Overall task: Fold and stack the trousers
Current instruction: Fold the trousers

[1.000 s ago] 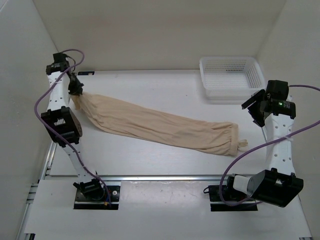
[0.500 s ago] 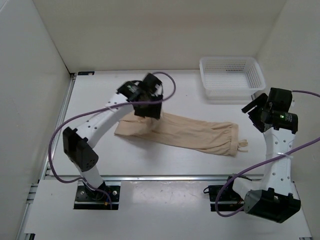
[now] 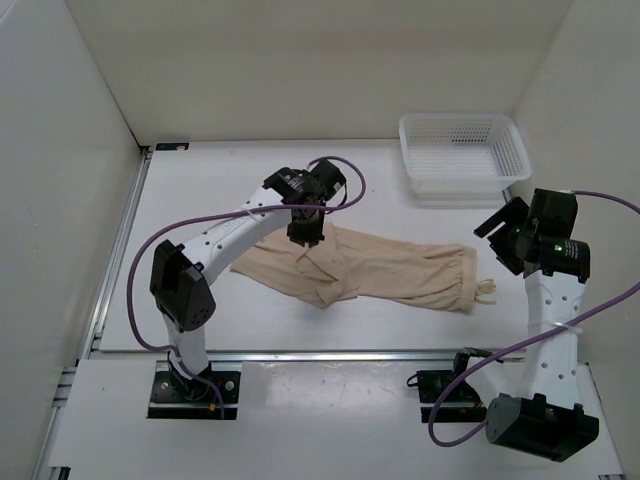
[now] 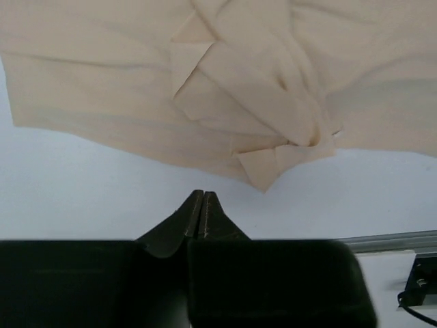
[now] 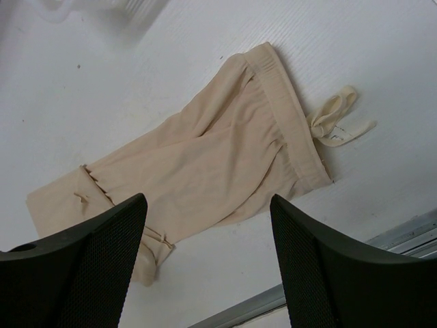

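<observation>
Overhead view spans table (image 3: 250, 180); both wrist views look down, sharing trousers (image 3: 400, 272)

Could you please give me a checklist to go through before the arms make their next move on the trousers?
1. Left end effector free of cloth: ok, shut on nothing.
2. Right end effector ready: ok, open near the waistband end.
3. Trousers fold tidy: not ok, leg ends lie crumpled mid-length.
4. Drawstring tucked: not ok, it sticks out.
5. Basket apart from cloth: ok.
</observation>
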You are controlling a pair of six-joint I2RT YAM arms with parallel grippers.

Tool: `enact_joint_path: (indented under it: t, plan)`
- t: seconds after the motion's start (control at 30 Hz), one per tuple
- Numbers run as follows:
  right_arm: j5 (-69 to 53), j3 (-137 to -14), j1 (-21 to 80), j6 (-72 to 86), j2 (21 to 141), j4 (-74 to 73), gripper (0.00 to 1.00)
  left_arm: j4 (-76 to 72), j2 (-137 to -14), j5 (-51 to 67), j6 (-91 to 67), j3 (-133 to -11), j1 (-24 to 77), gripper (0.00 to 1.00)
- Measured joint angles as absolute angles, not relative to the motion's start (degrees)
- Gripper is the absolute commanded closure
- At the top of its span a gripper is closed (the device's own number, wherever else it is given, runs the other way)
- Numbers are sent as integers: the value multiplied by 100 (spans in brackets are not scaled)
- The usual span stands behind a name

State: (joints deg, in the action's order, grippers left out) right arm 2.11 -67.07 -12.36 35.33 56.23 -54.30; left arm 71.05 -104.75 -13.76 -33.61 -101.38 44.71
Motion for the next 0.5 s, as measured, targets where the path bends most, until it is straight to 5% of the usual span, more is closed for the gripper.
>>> enact_joint_path:
  t: [0.07, 0.1, 0.5]
  plan:
    - [165, -6639, -1219, 3531, 5570, -5435, 22, 7083, -10694, -1352, -3328, -10453, 4473, 26]
    - [145, -6615, -1212, 3522, 5557, -5435, 22, 7065, -10844, -1341, -3393, -10628, 4466, 18]
    - [86, -6576, -1157, 3385, 5511, -5465, 22, 6337, -12597, -884, -3607, -10836, 3695, 22]
